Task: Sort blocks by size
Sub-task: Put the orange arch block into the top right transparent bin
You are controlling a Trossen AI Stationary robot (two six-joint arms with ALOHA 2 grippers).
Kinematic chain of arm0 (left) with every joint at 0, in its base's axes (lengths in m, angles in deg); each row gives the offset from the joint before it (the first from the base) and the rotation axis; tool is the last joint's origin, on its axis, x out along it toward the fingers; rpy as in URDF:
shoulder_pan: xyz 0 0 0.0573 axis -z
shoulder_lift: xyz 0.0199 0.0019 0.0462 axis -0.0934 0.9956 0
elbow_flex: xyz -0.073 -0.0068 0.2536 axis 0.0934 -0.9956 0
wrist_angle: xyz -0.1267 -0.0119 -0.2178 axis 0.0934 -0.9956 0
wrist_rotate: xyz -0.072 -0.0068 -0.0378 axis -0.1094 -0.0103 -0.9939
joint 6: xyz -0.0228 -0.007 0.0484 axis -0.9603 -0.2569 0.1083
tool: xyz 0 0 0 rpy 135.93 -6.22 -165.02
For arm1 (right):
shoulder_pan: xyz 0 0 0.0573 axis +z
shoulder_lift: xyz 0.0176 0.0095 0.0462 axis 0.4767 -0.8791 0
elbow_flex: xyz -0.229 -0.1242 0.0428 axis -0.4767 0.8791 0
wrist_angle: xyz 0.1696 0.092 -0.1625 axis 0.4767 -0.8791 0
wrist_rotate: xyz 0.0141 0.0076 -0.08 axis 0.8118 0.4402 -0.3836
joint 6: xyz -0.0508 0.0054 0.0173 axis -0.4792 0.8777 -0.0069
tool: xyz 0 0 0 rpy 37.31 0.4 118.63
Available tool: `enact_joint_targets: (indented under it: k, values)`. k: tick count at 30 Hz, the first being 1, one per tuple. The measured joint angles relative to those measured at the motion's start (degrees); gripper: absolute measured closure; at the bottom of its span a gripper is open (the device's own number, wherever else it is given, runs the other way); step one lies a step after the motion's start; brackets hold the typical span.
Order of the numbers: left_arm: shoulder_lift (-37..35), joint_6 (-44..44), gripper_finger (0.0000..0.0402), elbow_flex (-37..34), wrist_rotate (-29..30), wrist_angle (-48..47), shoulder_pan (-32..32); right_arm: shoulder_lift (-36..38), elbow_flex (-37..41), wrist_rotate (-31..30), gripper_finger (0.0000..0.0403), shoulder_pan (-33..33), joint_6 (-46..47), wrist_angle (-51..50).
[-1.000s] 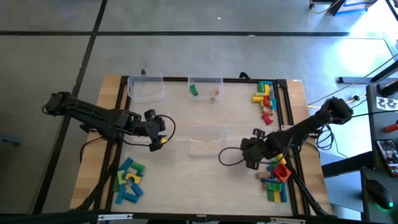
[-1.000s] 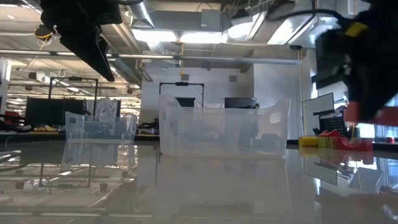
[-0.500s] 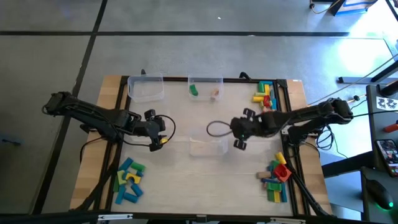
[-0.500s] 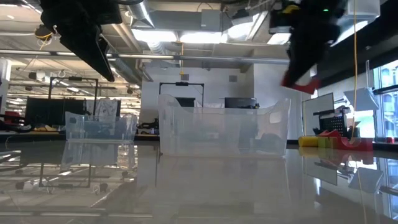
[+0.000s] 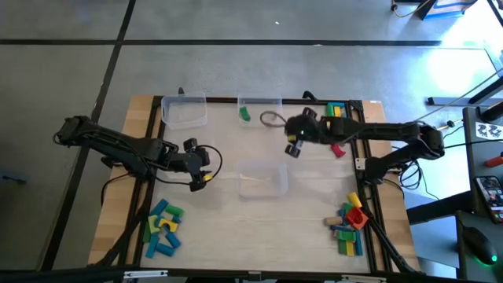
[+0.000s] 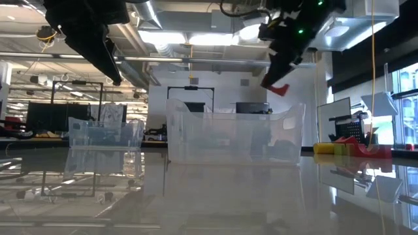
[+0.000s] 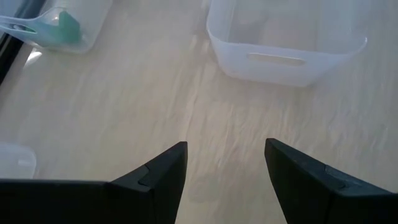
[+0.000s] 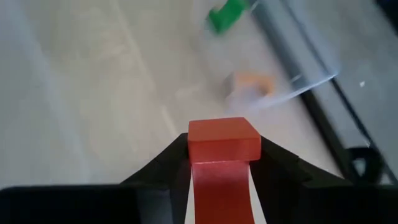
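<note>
Swung from the right-hand pile across to the far middle tub [image 5: 259, 112], right gripper [image 8: 224, 163] clamped on red block [image 8: 223, 140], delivery near; left gripper [image 7: 225, 163] parked open, empty.

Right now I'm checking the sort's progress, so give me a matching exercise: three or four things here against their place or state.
Things:
1. right gripper
2. left gripper
3. green block
4. middle tub

States:
A. open above bare table
B. lying in a far tub
C. shut on a red block
D. holds no blocks

Pairs: 1-C, 2-A, 3-B, 4-D
</note>
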State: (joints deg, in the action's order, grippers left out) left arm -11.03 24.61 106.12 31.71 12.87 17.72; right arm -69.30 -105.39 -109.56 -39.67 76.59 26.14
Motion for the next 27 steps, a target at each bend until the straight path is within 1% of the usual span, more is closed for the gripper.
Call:
enact_joint_targets:
  k: [4, 8, 14, 20, 27]
  values:
    - [0.0, 0.0, 0.0192, 0.0, 0.0, 0.3, 0.0, 0.0, 0.0, 0.5, 0.0258, -4.4, -4.3, 6.2]
    - [0.0, 0.0, 0.0192, 0.0, 0.0, 0.3, 0.0, -0.2, 0.0, 5.4, 0.0258, -8.8, -6.4, 12.7]
    - [0.0, 2.0, 0.0192, 0.0, 0.0, 1.9, 0.0, -2.1, -0.1, 9.4, 0.0257, -14.4, -7.9, 20.4]
    - [0.0, 2.9, 0.0192, 0.0, 0.0, 2.8, -0.1, -8.1, 0.0, 13.4, 0.0257, -18.3, -8.8, 27.8]
    - [0.0, 2.8, 0.0192, 0.0, 0.0, 2.8, -0.1, -16.6, 0.0, 15.1, 0.0256, -20.7, -8.8, 36.4]
